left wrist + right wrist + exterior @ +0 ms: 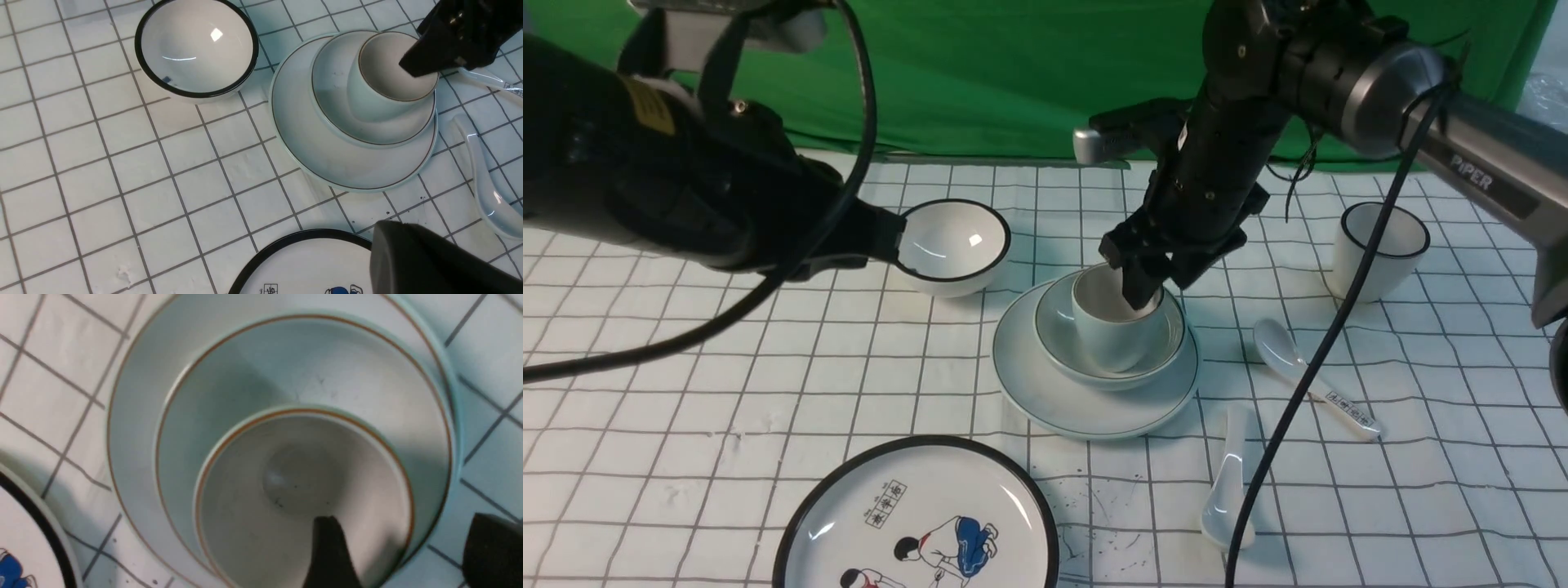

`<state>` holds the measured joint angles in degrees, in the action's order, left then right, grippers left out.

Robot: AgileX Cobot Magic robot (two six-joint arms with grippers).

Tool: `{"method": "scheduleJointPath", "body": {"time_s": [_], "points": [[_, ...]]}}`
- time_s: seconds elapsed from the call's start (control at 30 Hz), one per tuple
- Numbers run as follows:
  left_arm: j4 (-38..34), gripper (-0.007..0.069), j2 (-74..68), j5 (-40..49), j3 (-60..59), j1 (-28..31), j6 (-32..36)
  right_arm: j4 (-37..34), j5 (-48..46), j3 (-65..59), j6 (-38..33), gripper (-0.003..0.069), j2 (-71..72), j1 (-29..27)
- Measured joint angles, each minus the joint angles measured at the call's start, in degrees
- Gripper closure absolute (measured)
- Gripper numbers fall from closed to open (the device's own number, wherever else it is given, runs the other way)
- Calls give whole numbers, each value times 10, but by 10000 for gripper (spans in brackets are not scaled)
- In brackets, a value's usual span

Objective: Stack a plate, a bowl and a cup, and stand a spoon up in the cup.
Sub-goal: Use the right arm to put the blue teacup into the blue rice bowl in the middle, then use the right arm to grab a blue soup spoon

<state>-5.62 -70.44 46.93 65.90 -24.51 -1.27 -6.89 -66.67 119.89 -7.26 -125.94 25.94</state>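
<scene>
The pale plate (1045, 396) lies mid-table with the shallow bowl (1063, 347) on it and the tapered cup (1111, 339) upright in the bowl. My right gripper (1164, 282) hangs open over the cup's far-right rim. In the right wrist view one finger (329, 551) reaches inside the cup (261, 522) and the other (492, 551) stands outside it, clear of the wall. The plain white spoon (1227, 482) lies flat, nearer and to the right of the plate. My left gripper (882, 237) is shut and empty, held to the left by the black-rimmed bowl.
A black-rimmed bowl (953, 243) sits left of the stack. A black-rimmed cup (1380, 249) stands at the right. A spoon with printed marks (1311, 380) lies right of the plate. The cartoon plate (915, 523) fills the near edge. The right arm's cable (1307, 384) hangs across both spoons.
</scene>
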Motion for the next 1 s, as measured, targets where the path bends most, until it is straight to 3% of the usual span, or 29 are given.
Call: {"method": "scheduleJointPath", "body": {"time_s": [0.23,0.33,0.43,0.57,0.8,1.0], "points": [[1,629,0,-7,-16,0,1,25,-1,-64,25,296,142,-2],[1,629,0,-17,-32,0,1,44,-1,-136,52,272,195,-2],[-1,629,0,-22,-64,0,1,55,6,-258,82,189,229,-2],[-3,629,0,-26,-96,0,1,54,94,-382,119,109,218,-2],[-3,627,0,-30,-110,0,1,46,196,-426,167,88,176,-2],[-7,627,0,-34,-110,0,1,35,206,-426,172,88,128,-2]]}}
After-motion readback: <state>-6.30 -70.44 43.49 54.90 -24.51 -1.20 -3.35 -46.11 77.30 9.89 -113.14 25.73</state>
